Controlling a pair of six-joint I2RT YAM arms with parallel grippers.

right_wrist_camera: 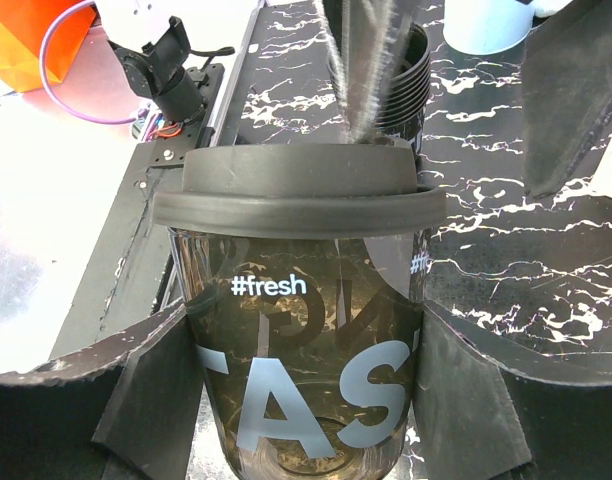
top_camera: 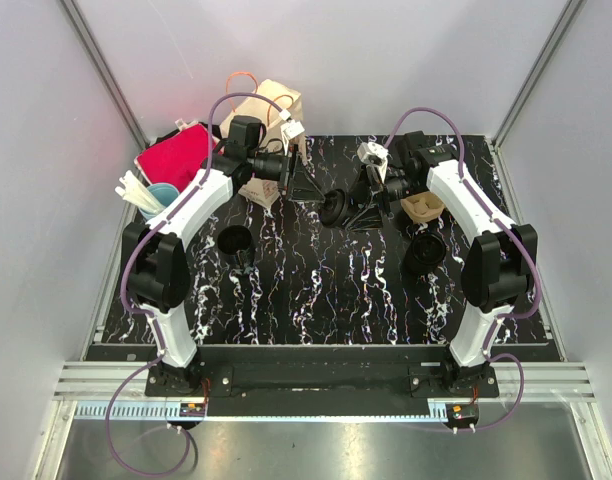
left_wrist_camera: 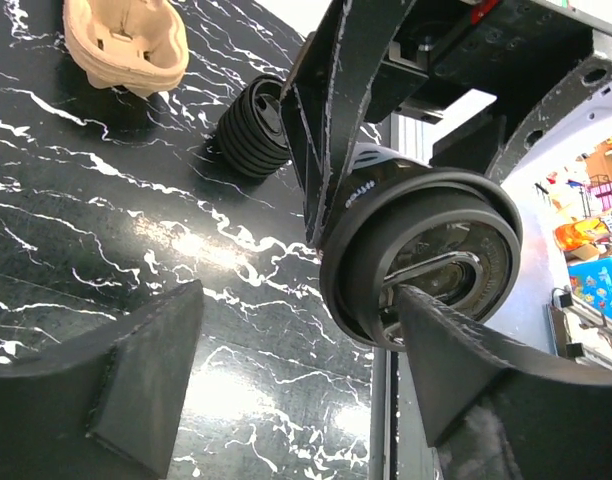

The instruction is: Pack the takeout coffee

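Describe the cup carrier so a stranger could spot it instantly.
On the right half of the table, look just inside the right arm, beyond a black stack. The carrier is the only tan moulded-pulp piece there; everything around it is black.

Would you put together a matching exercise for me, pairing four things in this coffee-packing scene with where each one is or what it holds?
Things
1. lidded cup
2. cup carrier
3. light blue cup
4. paper bag

Places and states
A. standing furthest back
B. holding pale stirrers
C. between the right gripper's fingers
D. on the table beside the right arm

Pairs: 1-C, 2-D, 3-B, 4-A
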